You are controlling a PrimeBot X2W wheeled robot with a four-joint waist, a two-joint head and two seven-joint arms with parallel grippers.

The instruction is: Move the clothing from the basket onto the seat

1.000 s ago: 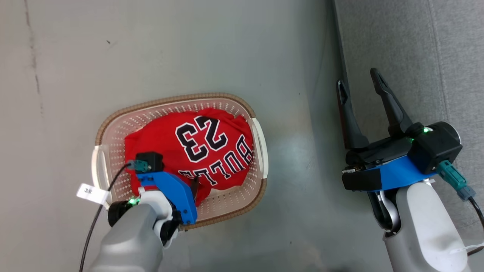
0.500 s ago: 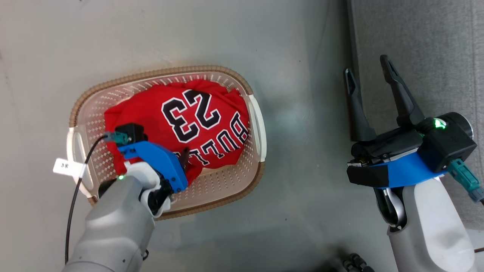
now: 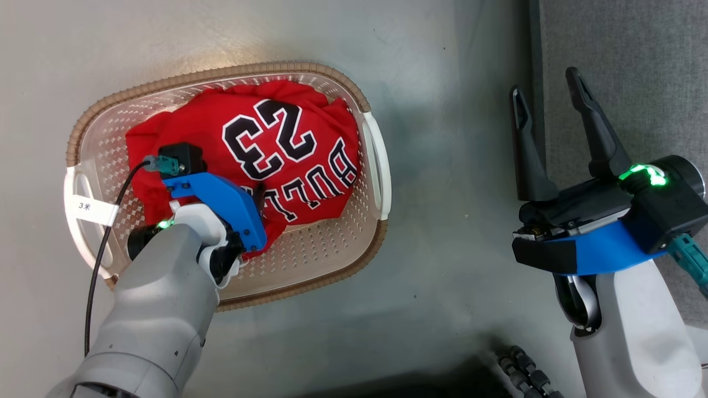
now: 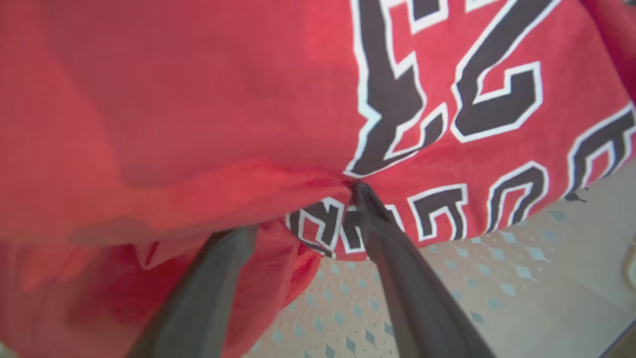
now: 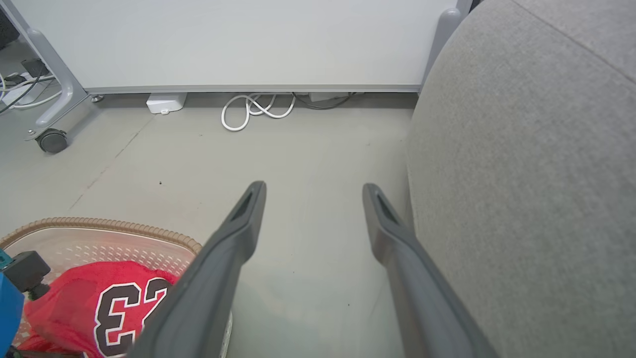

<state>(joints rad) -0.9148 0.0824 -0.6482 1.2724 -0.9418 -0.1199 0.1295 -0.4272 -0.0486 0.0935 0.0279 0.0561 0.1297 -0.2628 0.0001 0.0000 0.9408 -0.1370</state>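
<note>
1. Your left gripper [image 4: 298,211] stands wide open, its fingers pressed into the red jersey [image 3: 276,138] with nothing pinched. The jersey lies heaped in the perforated basket [image 3: 343,83].
2. Your right gripper [image 3: 545,83] is spread wide and empty beside the rounded edge of the seat [image 3: 625,66].
3. Smooth bare floor [image 3: 442,166] separates the basket's woven-look rim from the grey fabric seat.

Head view: bright, even overhead light. Smooth grey floor [image 3: 442,166] shows soft sheen, w/ faint shadow under the cream perforated plastic basket [image 3: 310,260] & a dark patch at bottom edge. Small green indicator light [image 3: 644,174] blown out. Left wrist view soft: red jersey w/ black-and-white lettering [image 4: 198,99] too close, blurred. Right wrist view sharp, but wide-angle bend makes the light-grey fabric seat cushion [image 5: 521,199] bulge.
</note>
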